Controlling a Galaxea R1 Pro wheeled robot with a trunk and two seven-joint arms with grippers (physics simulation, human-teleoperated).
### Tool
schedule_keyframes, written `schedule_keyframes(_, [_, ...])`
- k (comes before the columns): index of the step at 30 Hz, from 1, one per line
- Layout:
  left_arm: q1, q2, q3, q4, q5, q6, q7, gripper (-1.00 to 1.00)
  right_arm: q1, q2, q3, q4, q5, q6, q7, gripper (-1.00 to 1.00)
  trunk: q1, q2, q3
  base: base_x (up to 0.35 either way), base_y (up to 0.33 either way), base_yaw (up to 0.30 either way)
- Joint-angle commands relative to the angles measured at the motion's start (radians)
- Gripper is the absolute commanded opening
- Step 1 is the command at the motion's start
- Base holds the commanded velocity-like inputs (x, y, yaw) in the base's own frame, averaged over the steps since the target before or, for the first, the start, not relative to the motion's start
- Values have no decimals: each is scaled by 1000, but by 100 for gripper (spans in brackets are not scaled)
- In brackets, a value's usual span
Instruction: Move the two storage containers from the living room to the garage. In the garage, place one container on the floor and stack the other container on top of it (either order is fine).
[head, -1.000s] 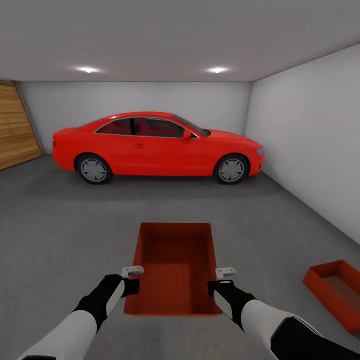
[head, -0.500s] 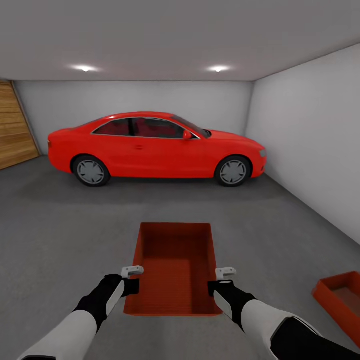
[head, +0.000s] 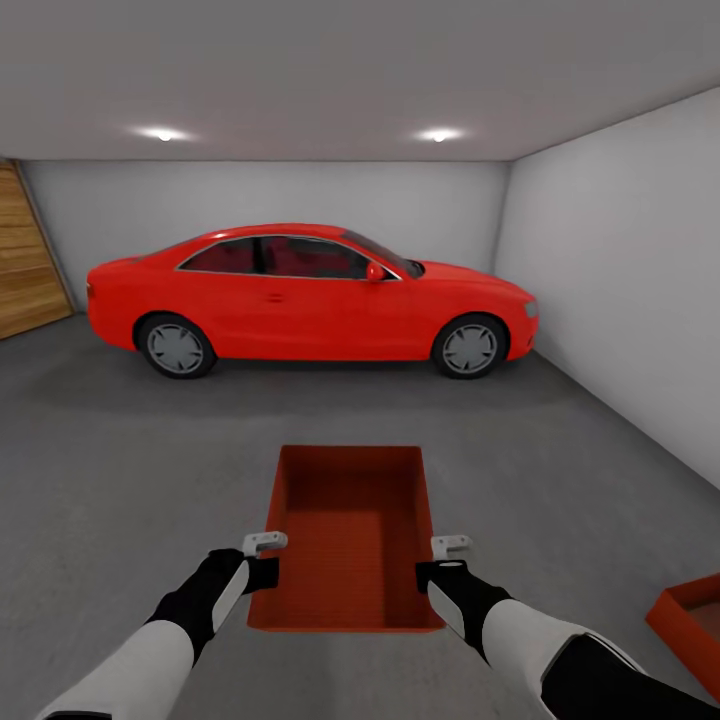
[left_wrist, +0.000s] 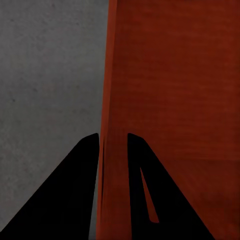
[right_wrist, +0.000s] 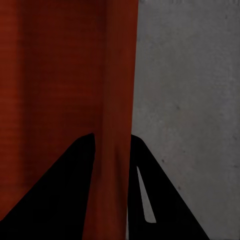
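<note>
Head view: an orange-red storage container (head: 350, 535) sits at lower centre of the frame, held up over the dark grey concrete floor (head: 120, 470) between both arms. The left gripper (head: 262, 558) is clamped on the container's left wall near its near end; the right gripper (head: 447, 560) is clamped on the right wall opposite. The left wrist view confirms this: two dark fingers (left_wrist: 75, 190) straddle the thin red wall (left_wrist: 107, 100), one on each face. The right wrist view shows the same, fingers (right_wrist: 65, 190) either side of the wall (right_wrist: 120, 100), with grey floor (right_wrist: 190, 100) beyond. The second container (head: 692, 625) lies on the floor at the lower right edge of the head view, partly cut off, well apart from the held one. A red car (head: 310, 300) stands across mid-frame before the back wall. A wooden panel door (head: 25, 255) shows at the left edge. Two ceiling lights (head: 165, 133) are lit at the top.
</note>
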Motion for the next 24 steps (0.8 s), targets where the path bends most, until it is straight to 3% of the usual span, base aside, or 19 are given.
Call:
schedule_keyframes(1, [-1, 0, -2, -4, -36, 7, 21, -100, -1, 0, 20, 2, -12, 7, -8, -100, 1, -2, -2, 322, 0, 0])
schedule_keyframes(16, [-1, 1, -2, -4, -37, 7, 21, -100, -1, 0, 20, 2, -12, 6, -8, -100, 1, -2, -2, 322, 0, 0])
schedule_keyframes(24, [-1, -1, -2, -4, -38, 7, 20, -100, -1, 1, 20, 2, -10, 7, -8, -100, 1, -2, -2, 322, 0, -234])
